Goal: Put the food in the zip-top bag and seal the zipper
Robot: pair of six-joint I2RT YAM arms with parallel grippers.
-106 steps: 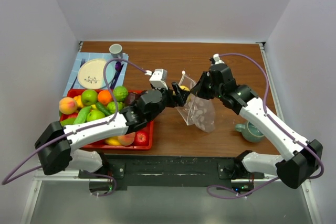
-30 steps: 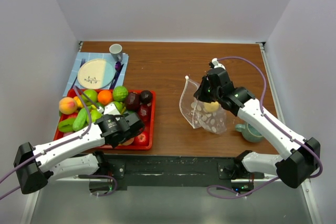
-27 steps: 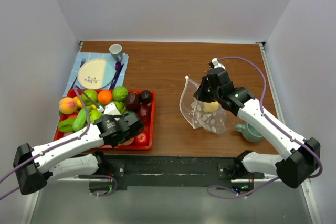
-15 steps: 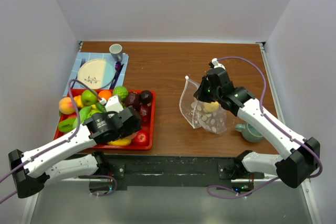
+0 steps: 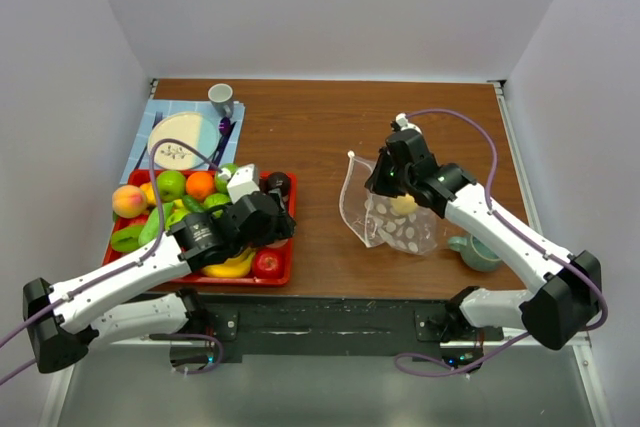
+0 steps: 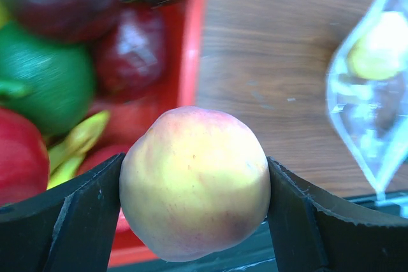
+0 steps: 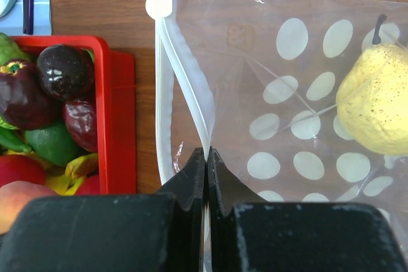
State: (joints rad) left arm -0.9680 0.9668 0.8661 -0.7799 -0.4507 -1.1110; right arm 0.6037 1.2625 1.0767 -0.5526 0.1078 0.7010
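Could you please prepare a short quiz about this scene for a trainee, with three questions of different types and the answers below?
1. True or false: the left gripper holds a peach.
2. What lies inside the bag? A. a pear B. a banana C. a plum
3. Which gripper pinches the bag near its mouth?

Key
1. True
2. A
3. The right gripper
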